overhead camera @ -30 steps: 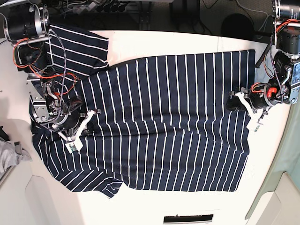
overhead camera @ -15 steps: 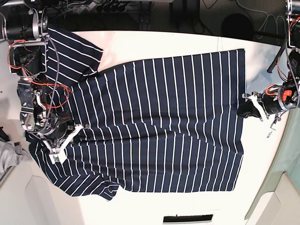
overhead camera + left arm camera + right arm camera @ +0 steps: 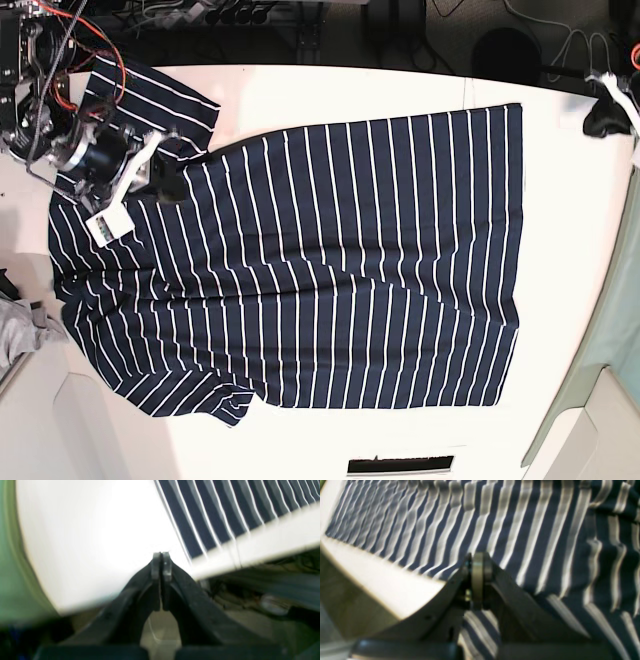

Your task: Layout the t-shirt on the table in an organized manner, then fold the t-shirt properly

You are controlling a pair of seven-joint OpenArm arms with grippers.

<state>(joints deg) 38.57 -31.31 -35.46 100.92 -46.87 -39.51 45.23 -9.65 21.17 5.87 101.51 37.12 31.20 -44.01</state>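
Observation:
The t-shirt (image 3: 330, 270), dark navy with thin white stripes, lies spread flat on the white table (image 3: 400, 90), collar end at the left and hem at the right. My right gripper (image 3: 170, 187) hovers over the upper left sleeve and shoulder. In the right wrist view it (image 3: 480, 560) is shut, with only striped cloth (image 3: 532, 530) below it. My left gripper (image 3: 598, 120) is at the far right corner, clear of the shirt. In the left wrist view it (image 3: 162, 558) is shut and empty over the bare table (image 3: 87, 542), with the shirt's corner (image 3: 212, 517) to its right.
A small grey cloth (image 3: 20, 335) lies at the left edge. A dark slot (image 3: 400, 466) sits at the table's near edge. A pale green surface (image 3: 600, 400) borders the right side. Cables and dark gear line the far edge (image 3: 300, 30).
Both arms have risen and pulled back toward the far edge. The left gripper has left the hem and the right gripper has left the collar area. The shirt lies flatter.

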